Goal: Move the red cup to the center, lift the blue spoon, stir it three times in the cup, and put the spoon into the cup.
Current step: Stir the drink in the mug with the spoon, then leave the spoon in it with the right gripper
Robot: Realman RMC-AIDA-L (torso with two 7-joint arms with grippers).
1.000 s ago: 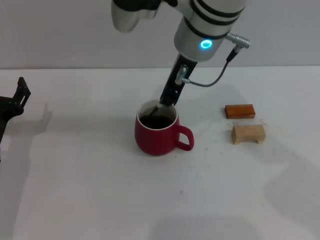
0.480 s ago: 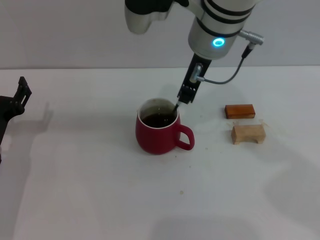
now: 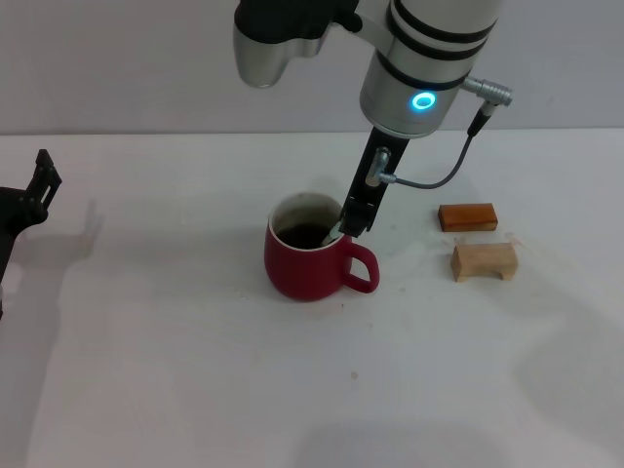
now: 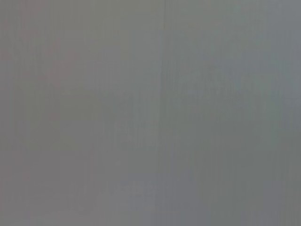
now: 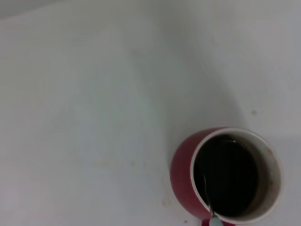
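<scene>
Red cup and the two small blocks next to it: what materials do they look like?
Red cup: likely glazed ceramic; glossy dark-red outside, pale inner wall, thick rim. Darker block: looks like wood with a shiny orange-brown finish, possibly varnished. Paler block: apparently unfinished light wood, matte, notched underneath.

Glossy glazed ceramic red cup (image 3: pixel 304 268); two wooden blocks (image 3: pixel 484 261); smooth white table (image 3: pixel 175 370).

I cannot see most of the blue spoon (image 5: pixel 207 195): it is sunk in the red cup (image 3: pixel 304 268), and my right gripper (image 3: pixel 353 216) hides its handle. The left wrist view is only gray.
</scene>
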